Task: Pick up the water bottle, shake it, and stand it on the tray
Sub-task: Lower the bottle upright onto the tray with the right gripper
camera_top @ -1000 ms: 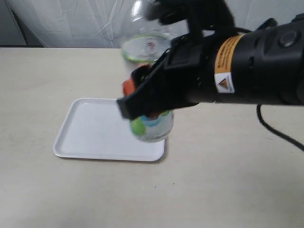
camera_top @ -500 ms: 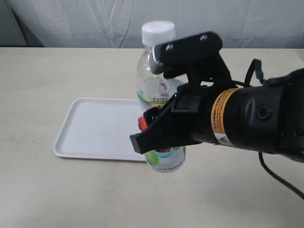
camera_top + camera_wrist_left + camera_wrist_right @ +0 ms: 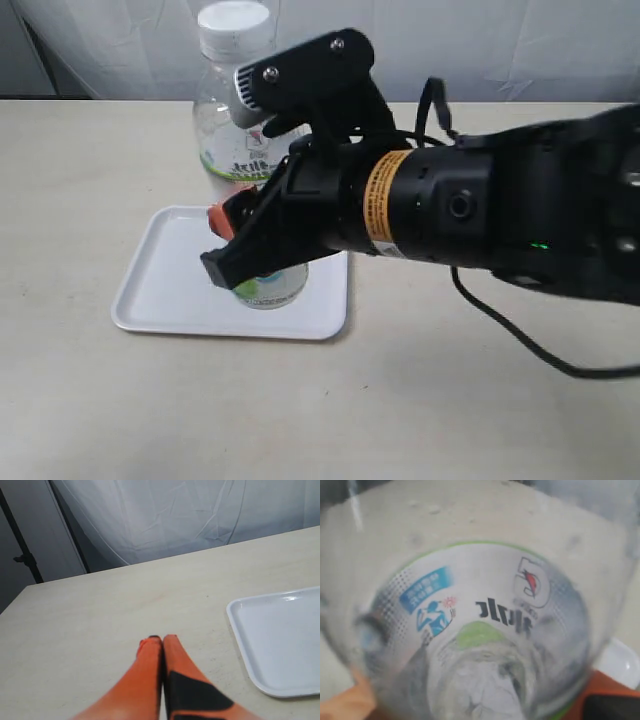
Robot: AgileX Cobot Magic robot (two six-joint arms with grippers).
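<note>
The water bottle [image 3: 232,130] is upright, its white cap [image 3: 235,20] on top, with my right gripper [image 3: 240,250] shut on its lower body. Its base [image 3: 266,290] is over the right half of the white tray [image 3: 170,285]; I cannot tell whether it touches. The right wrist view is filled by the clear bottle [image 3: 480,630] and its white-and-green label with a blue patch, with orange fingers [image 3: 615,690] at its sides. My left gripper [image 3: 161,639] is shut and empty, held well above the table.
The beige table [image 3: 480,400] runs back to a white curtain [image 3: 520,40]. A black cable [image 3: 510,330] loops back along the right arm. A dark stand pole [image 3: 25,555] rises beyond the table's far corner.
The right arm has carried the bottle leftward, from beyond the tray's right edge to over the tray. The bottle has turned upright and come out of motion blur.
</note>
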